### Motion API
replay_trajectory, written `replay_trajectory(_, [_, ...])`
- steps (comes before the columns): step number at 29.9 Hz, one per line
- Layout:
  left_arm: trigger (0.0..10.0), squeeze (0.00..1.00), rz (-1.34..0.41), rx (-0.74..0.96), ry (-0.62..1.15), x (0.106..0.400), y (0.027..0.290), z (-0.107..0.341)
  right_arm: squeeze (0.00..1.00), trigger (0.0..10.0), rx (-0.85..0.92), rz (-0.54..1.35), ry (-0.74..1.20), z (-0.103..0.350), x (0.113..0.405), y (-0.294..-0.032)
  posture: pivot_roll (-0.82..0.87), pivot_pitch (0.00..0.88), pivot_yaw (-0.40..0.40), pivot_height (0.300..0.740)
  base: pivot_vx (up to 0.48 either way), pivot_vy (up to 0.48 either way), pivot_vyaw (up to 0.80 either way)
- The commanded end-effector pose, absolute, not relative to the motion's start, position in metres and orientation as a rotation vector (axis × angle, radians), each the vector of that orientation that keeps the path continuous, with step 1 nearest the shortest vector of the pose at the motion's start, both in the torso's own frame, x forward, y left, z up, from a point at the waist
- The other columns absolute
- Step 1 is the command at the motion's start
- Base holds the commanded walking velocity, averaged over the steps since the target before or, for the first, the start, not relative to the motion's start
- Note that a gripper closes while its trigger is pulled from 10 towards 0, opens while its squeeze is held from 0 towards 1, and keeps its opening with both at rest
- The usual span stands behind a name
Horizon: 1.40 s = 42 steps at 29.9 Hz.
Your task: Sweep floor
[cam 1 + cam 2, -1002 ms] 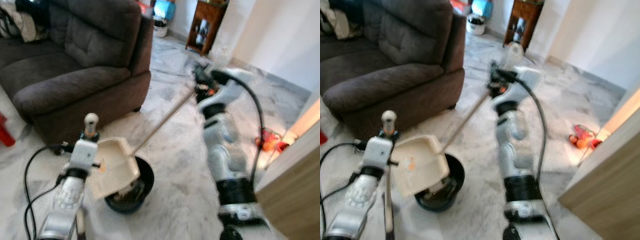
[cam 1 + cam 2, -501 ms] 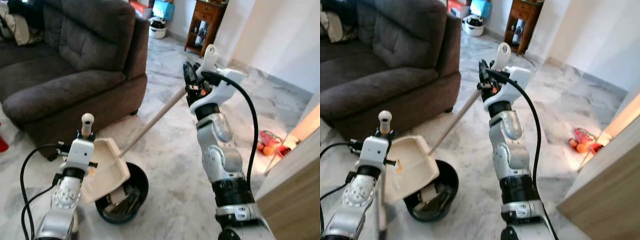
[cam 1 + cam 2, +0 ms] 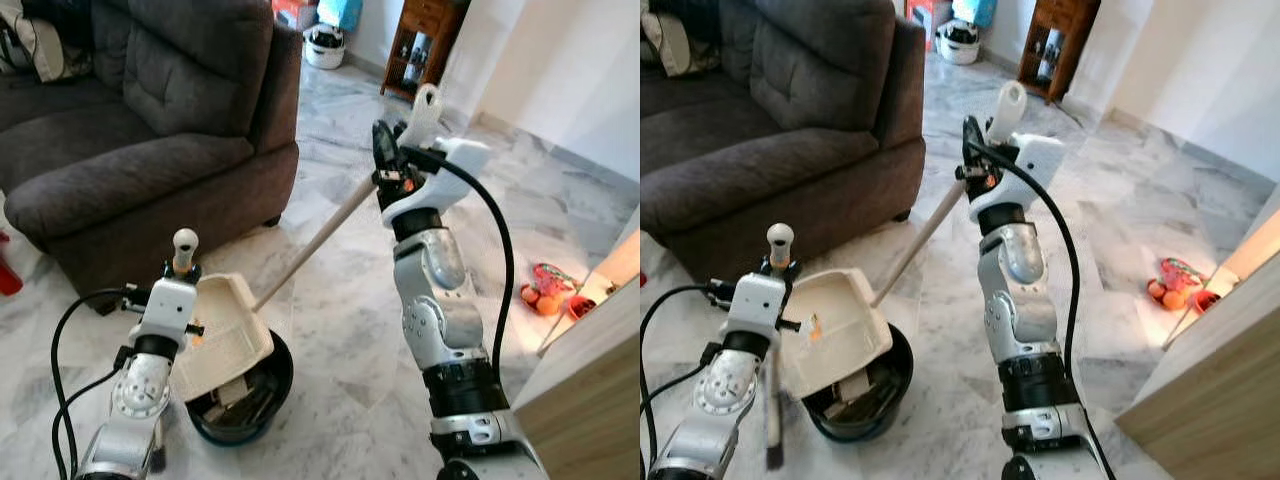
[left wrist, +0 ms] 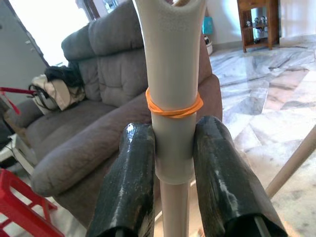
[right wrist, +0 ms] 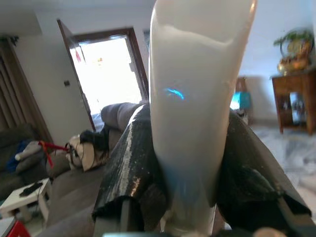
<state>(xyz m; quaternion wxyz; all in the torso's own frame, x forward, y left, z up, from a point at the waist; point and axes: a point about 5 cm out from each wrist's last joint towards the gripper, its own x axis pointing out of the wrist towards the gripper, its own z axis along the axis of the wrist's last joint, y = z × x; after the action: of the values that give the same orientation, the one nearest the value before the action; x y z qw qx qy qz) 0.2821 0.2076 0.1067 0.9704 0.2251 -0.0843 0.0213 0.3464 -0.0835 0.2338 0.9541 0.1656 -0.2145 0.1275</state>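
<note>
My left gripper [image 3: 182,270] is shut on the upright cream handle [image 4: 173,74] of a broom; its black fingers [image 4: 131,187] clamp the handle just below an orange rubber band. A cream dustpan hangs tilted over a black bin [image 3: 250,405] that holds some debris. My right gripper [image 3: 392,168] is raised at mid-frame and shut on the pale top grip [image 5: 197,74] of the dustpan. The dustpan's wooden stick [image 3: 315,240] slants down from it to the pan's edge.
A dark grey sofa [image 3: 150,120] stands close on the left, with a red object [image 3: 8,275] on the floor beside it. A wooden cabinet [image 3: 420,50] is at the back. Orange toys [image 3: 548,295] lie on the marble floor at right, near a wooden panel [image 3: 590,390].
The camera has moved and the blur has cleared. Both grippers keep their holds, and the dustpan stays tilted over the black bin.
</note>
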Motion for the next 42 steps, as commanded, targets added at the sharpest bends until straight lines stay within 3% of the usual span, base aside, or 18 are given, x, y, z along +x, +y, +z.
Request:
replay_trajectory(1, [10.0,0.00,0.029,0.456,-0.232,0.284,0.203,0.118,0.00,10.0,0.325,0.256,-0.591,0.259,0.336,-0.085,0.23,0.000,-0.091,0.740,0.000,0.000,0.00])
replay_trajectory(15, [10.0,0.00,0.023,0.459,-0.240,0.284,0.203,0.120,0.00,10.0,0.215,0.425,-0.678,0.258,0.316,-0.051,0.24,0.000,-0.088,0.740,0.000,0.000,0.00])
replay_trajectory(42, [10.0,0.00,0.008,0.467,-0.246,0.286,0.203,0.121,0.00,10.0,-0.012,0.717,-0.772,0.244,0.286,-0.010,0.23,0.000,-0.079,0.740,0.000,0.000,0.00])
